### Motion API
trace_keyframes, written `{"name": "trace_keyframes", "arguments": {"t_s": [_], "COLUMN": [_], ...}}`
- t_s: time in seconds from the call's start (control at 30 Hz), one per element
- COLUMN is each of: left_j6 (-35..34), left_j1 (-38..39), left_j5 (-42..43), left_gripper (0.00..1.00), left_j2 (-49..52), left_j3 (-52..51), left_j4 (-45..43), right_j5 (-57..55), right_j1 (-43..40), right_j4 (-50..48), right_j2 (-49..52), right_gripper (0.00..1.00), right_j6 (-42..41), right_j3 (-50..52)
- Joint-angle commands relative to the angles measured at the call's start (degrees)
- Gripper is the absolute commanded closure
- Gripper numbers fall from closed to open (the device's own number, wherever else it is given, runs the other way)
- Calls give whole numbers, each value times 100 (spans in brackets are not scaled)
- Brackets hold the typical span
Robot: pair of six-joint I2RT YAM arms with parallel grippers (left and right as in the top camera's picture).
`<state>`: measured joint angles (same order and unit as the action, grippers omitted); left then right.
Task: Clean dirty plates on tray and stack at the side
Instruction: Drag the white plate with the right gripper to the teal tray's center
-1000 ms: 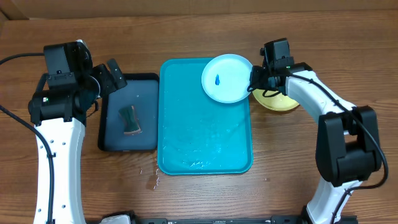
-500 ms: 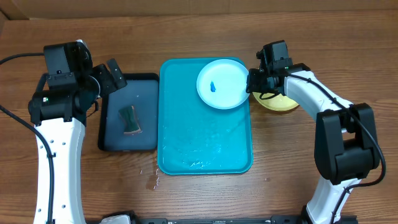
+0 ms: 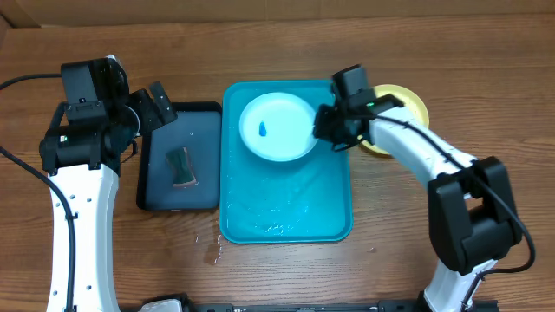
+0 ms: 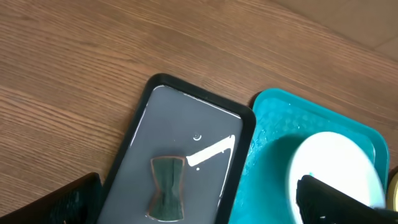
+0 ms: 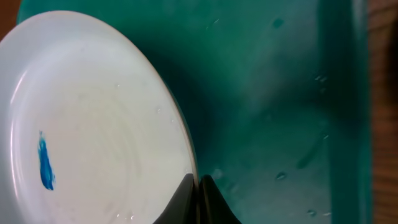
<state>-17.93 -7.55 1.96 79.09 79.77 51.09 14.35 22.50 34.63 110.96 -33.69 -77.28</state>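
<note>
Right tool [image 5: 198, 190] pinches the glossy round plate [image 3: 276, 128] over the wet turquoise tray [image 3: 286, 208]; left tool [image 3: 153, 102] gapes

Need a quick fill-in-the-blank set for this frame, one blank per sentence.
The right gripper pinches the light blue plate by its ____.
The smudge on that plate is ____.
The sponge lies in the ____ tray.
The left gripper is ____.
Missing: rim; blue; black; open.

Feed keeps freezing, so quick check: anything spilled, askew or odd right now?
Water drops lie on the table beside the turquoise tray's front-left corner. The plate in the right fingers has a blue smudge; nothing looks damaged.
</note>
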Motion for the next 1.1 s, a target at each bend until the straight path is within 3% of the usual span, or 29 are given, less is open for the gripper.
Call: {"name": "trace_keyframes", "arguments": {"t_s": [0.0,0.23,1.07], "left_j6": [-50,-50,-50], "left_j1": [7,7,7], "left_j5": [46,46,44], "left_gripper": [0,0,0], "left_j2": [31,31,31], "left_j3": [20,20,20], "left_j4": [-13,-11,-11], "right_j5": [-435,-1294,-1836], "right_j1": [273,654,1215], "right_j4": [83,396,404], "right_j2": [-138,-87,273], "right_gripper": [96,96,96], "right_j6": [-791,-1147,-1611], "right_j3": [15,15,17]}}
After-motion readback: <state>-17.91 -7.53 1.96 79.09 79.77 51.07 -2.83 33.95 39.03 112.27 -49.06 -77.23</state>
